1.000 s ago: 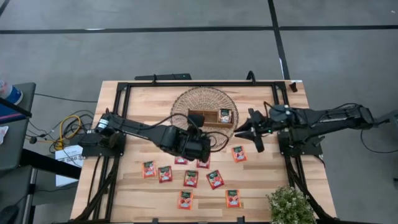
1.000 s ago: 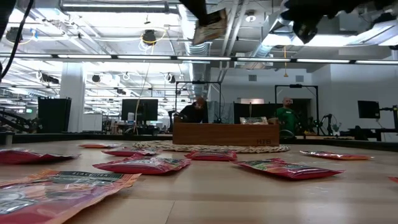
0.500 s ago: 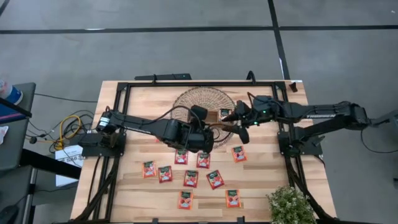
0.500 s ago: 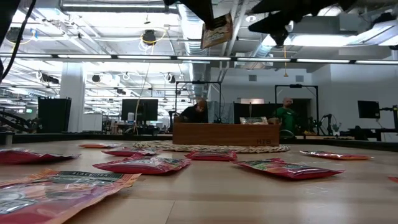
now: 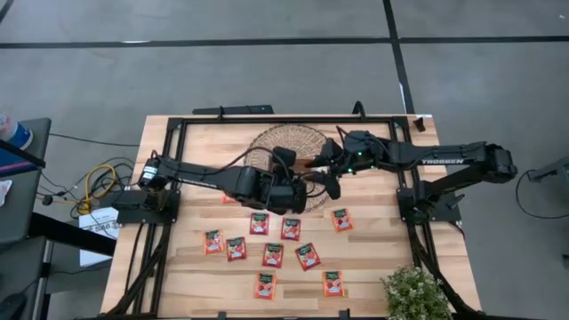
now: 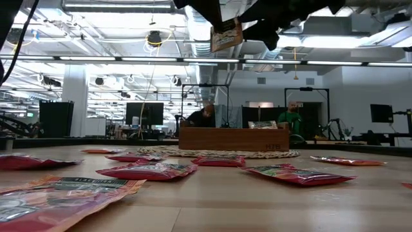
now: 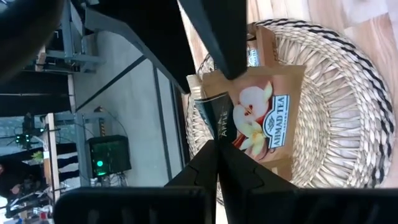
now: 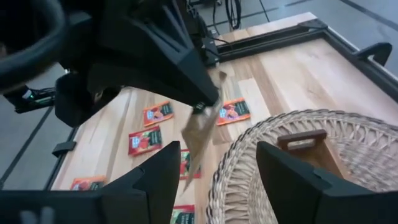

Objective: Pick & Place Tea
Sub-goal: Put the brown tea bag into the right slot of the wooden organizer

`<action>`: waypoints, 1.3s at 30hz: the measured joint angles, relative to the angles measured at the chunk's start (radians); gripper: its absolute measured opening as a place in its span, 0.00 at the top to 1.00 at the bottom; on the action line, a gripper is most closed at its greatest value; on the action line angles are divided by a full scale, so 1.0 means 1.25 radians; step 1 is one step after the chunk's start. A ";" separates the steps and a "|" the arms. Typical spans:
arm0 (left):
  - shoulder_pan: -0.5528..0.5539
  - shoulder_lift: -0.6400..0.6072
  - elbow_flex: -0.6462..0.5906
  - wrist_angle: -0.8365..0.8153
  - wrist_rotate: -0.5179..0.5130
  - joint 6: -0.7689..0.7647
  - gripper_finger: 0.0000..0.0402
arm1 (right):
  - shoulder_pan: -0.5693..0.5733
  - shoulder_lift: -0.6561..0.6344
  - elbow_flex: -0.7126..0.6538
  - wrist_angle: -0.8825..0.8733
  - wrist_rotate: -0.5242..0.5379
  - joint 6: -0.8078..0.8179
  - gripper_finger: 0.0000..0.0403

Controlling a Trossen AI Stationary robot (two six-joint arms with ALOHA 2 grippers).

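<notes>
Above the round woven wicker mat (image 5: pixel 293 147) on the pale plank wooden surface (image 5: pixel 373 240), the left tool (image 7: pixel 219 140) is clamped on one flat beige paper tea sachet (image 7: pixel 261 118) with a dark label band, held in the air. The other glossy red-orange square sachets (image 5: pixel 273 255) lie flat on the planks just short of the mat. The right tool (image 8: pixel 211 165), fingers spread and empty, has swung in over the mat since a second ago and now faces the held sachet closely.
</notes>
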 joint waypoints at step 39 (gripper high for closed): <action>0.008 0.000 0.000 0.026 0.006 0.003 1.00 | -0.007 0.017 0.013 0.025 -0.018 0.010 0.99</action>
